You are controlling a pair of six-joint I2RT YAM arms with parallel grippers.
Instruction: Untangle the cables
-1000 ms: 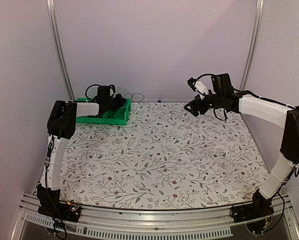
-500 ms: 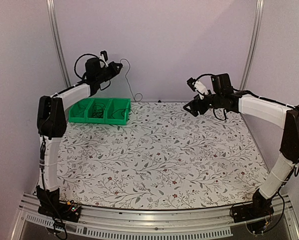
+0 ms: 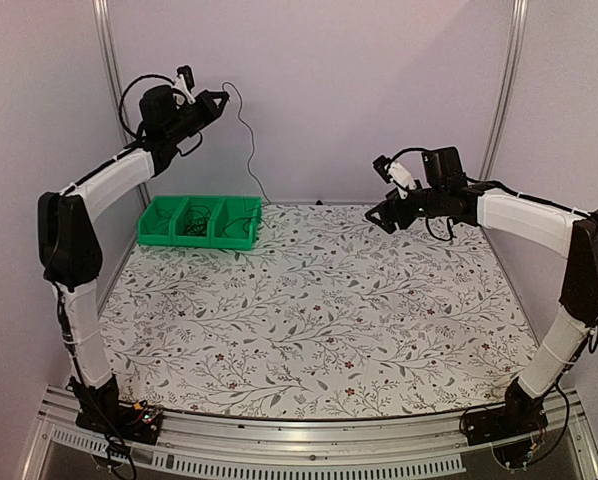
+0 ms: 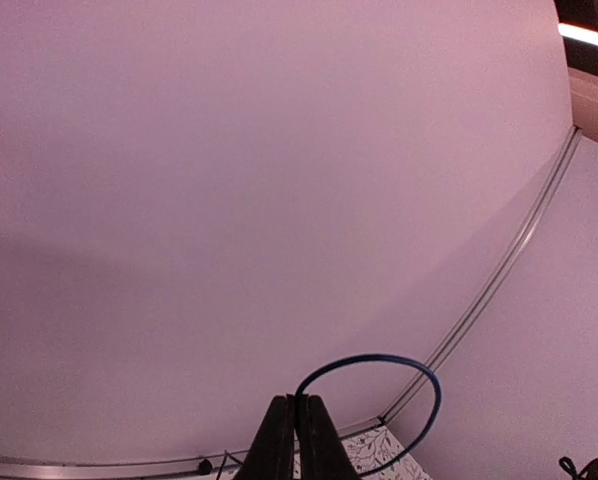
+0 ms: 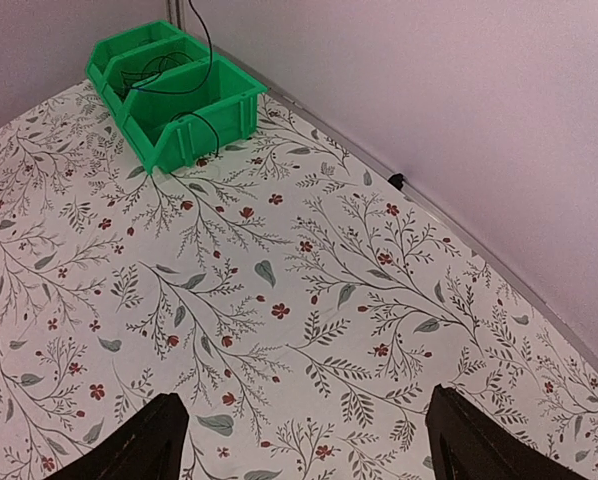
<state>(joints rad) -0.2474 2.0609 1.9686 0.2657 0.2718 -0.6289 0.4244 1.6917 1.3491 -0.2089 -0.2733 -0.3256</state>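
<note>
My left gripper (image 3: pixel 219 96) is raised high at the back left, above the green bin (image 3: pixel 201 222). It is shut on a thin black cable (image 3: pixel 247 140) that hangs from its tips down into the bin. In the left wrist view the shut fingers (image 4: pixel 297 440) pinch the cable, which loops out (image 4: pixel 434 395) in front of the wall. More thin cables (image 5: pixel 157 78) lie inside the bin (image 5: pixel 219 110) in the right wrist view. My right gripper (image 3: pixel 381 214) hovers open and empty over the table's back right, its fingertips (image 5: pixel 159 440) wide apart.
The floral tablecloth (image 3: pixel 319 320) covers the table. The green bin has three compartments and stands at the back left by the wall. Metal frame posts (image 3: pixel 119 100) rise at both back corners.
My left gripper has risen from inside the green bin to high above it, pulling one thin cable up with it. The right arm has not moved.
</note>
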